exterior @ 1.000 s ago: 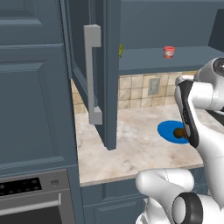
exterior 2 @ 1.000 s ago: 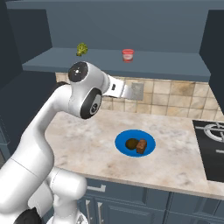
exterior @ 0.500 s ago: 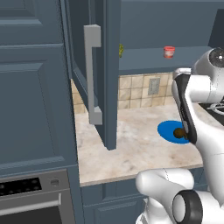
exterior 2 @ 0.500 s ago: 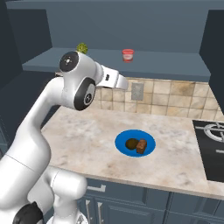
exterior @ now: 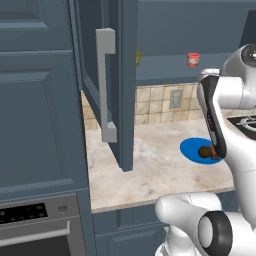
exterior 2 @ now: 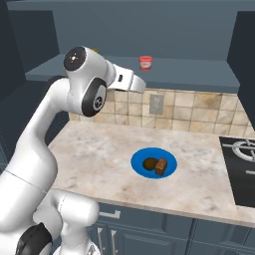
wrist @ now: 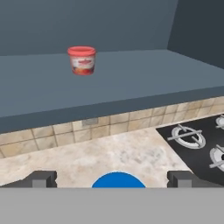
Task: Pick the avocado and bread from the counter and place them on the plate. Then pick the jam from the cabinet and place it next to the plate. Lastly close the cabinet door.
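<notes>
Already on the plate [exterior 2: 169,171] — avocado [exterior 2: 149,163] to the left, bread [exterior 2: 161,166] touching it on the right — about midway between the front and back edges of the surface [exterior 2: 99,149], short of the cooktop [exterior 2: 241,164] at its right end. Jam [wrist: 82,60] upright on the cabinet [exterior 2: 199,79] shelf, set back from the shelf's front edge, nothing touching it. End effector [wrist: 111,179] spread wide, holding nothing, raised above the surface and aimed at the shelf, dark fingertips [wrist: 41,178] well apart at the bottom of the hand view. Cabinet door [exterior: 112,85] swung open over the surface's left part — grey bar handle [exterior: 106,85] facing out.
</notes>
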Controlling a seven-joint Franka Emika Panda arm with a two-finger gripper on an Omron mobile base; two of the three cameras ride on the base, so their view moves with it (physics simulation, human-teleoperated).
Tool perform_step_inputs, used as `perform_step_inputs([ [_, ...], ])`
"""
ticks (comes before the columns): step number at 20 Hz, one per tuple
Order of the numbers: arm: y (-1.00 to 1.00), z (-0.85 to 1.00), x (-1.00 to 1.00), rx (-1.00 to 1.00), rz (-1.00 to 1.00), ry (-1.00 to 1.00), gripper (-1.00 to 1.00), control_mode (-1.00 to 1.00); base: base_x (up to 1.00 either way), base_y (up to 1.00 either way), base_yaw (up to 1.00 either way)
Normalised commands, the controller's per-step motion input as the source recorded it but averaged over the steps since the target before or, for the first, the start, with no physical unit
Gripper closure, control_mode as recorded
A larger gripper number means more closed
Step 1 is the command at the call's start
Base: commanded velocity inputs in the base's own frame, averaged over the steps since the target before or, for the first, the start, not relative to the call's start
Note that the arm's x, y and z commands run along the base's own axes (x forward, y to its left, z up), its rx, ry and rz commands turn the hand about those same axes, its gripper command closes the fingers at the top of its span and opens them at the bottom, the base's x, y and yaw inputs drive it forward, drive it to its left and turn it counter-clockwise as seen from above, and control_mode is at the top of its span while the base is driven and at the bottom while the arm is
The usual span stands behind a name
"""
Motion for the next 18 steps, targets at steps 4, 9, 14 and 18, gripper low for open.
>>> perform_step_inputs([
  [4, 0.0, 0.11, 0.1, 0.0, 0.0, -0.06, -1.0, -1.0, 0.0, 0.0, 0.0],
  [9, 0.0, 0.07, 0.18, 0.0, 0.03, -0.04, -1.0, -1.0, 0.0, 0.0, 0.0],
  [14, 0.0, 0.04, 0.2, 0.0, 0.06, -0.03, -1.0, -1.0, 0.0, 0.0, 0.0],
  [18, 0.0, 0.05, 0.17, 0.0, 0.06, 0.0, -1.0, -1.0, 0.0, 0.0, 0.0],
])
